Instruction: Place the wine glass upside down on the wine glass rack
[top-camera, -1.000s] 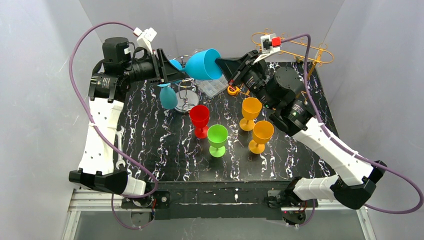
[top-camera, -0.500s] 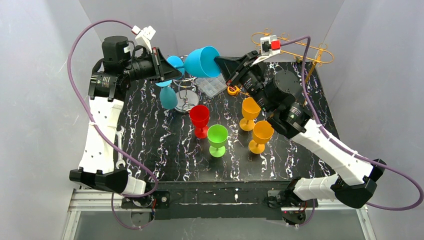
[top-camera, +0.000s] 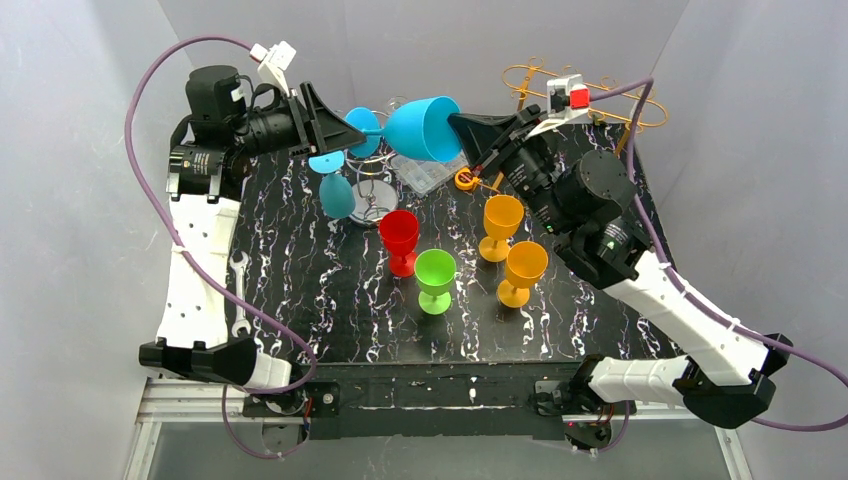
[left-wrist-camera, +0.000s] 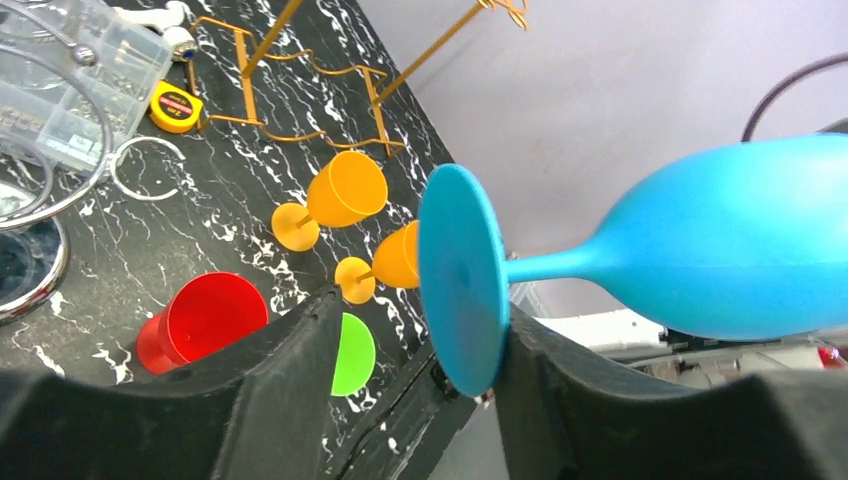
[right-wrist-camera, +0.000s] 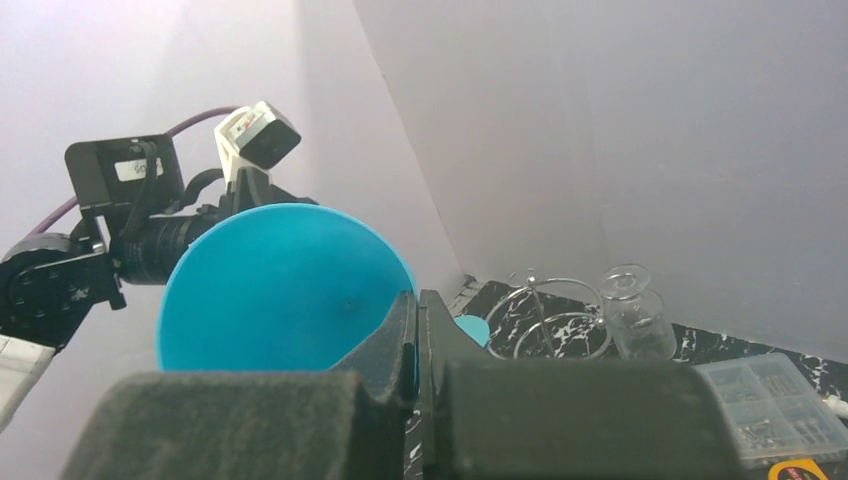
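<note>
I have the wine glass (top-camera: 425, 128) lying sideways in the air, well above the worktop (top-camera: 320, 300), spanning the gap between my two pincers. The right pincer (right-wrist-camera: 417, 330) is clamped tight on the thin bowl wall at the rim. The left pincer (left-wrist-camera: 415, 315) stands wide with the round foot inside its gap, nearer one finger; I can't tell whether it touches. The glass looks like opaque sky-blue plastic, with a broad bowl, slim stem and flat disc foot. I'd judge it light and stiff rather than brittle, but smooth enough to swivel in a rim pinch. The surer hold, I think, is on the stem close to the bowl, leaving the foot end free to slide onto the wine glass rack (top-camera: 368, 212), which stands lower down, beneath the left pincer's tips.
</note>
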